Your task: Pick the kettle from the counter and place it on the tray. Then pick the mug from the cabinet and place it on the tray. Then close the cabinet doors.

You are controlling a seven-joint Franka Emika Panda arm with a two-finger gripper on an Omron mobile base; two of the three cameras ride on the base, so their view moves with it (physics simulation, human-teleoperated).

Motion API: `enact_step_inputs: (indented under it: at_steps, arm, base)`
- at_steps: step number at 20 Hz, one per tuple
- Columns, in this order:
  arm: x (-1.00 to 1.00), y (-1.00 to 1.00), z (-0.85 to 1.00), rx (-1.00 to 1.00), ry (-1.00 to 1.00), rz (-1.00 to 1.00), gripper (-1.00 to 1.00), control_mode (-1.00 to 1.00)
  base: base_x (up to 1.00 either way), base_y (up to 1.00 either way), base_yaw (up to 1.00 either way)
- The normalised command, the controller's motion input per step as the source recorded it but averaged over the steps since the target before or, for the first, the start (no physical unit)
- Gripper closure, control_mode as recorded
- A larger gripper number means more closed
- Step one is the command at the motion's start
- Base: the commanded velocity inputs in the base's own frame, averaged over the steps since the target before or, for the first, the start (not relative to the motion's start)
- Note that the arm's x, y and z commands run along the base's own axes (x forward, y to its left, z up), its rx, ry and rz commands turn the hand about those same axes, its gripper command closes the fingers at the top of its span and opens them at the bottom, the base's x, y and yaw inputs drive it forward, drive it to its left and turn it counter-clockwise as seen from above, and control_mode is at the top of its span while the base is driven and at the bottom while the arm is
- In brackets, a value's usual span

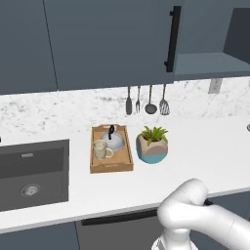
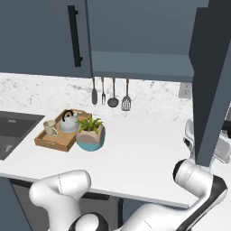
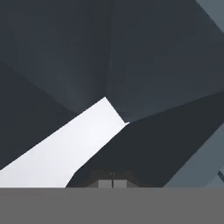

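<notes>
The wooden tray (image 1: 111, 167) (image 2: 48, 143) lies on the white counter (image 1: 205, 156) (image 2: 144, 158). In it stand the silver kettle (image 1: 114, 140) (image 2: 68, 122) and, nearer the front, the beige mug (image 1: 101, 150) (image 2: 49, 128). Above, the left cabinet door (image 1: 112, 44) (image 2: 45, 36) is closed. The right cabinet door (image 2: 212, 85) stands swung out, baring the cabinet shelf (image 1: 210, 63) (image 2: 140, 61). My arm reaches up at the right, its hand partly hidden behind that open door. In the hand view my gripper (image 3: 112, 183) is shut on nothing, facing dark blue panels and a strip of counter.
A pink-and-teal plant pot (image 1: 153, 146) (image 2: 90, 134) stands just right of the tray. Several utensils (image 1: 146, 102) (image 2: 110, 94) hang on the marble wall behind. The dark sink (image 1: 29, 171) (image 2: 11, 131) is set into the counter at the left.
</notes>
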Motion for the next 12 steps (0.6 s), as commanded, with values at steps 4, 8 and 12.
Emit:
enact_step_inputs:
  at_steps: [4,8,12]
  arm:
    - [0.01,0.0,0.16,0.0,-0.31,0.0,1.0,-1.0]
    - [-0.01,0.0,0.2,0.0,-0.29,0.0,1.0,-1.0]
    - [-0.19,0.0,0.29,-0.05,-0.09,-0.03,1.0,-1.0]
  base:
    - [0.0,0.0,0.0]
    - [0.0,0.0,0.0]
    - [0.0,0.0,0.0]
